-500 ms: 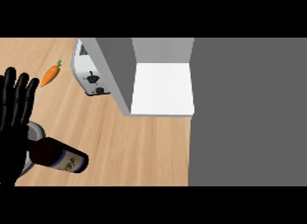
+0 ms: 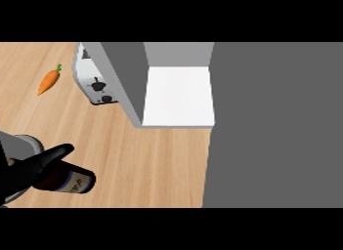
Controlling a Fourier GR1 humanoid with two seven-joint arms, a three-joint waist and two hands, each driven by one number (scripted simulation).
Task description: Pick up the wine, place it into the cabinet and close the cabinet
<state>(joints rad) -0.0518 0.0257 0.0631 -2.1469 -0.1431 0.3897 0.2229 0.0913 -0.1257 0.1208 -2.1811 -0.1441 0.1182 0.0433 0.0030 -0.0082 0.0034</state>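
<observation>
The wine bottle [image 2: 71, 179], dark brown with a pale label, is tilted at the lower left over the wooden counter [image 2: 152, 161]. My left hand [image 2: 15, 173] is over it, thumb across its upper side. The rest of the hand hides the neck, and its fingers run up the left edge. The cabinet [image 2: 282, 122] is a large grey block on the right. Its compartment is open and shows a white shelf [image 2: 178, 95] beside a grey side wall [image 2: 123, 78]. My right hand is out of sight.
A silver toaster [image 2: 95, 80] stands against the cabinet's left wall. An orange carrot [image 2: 49, 81] lies on the counter to the toaster's left. A grey rounded piece [image 2: 22, 144] shows just behind my left hand.
My left hand has moved down and left, so its raised fingers are mostly past the left edge. Its thumb now reaches across the bottle. The bottle has barely shifted.
</observation>
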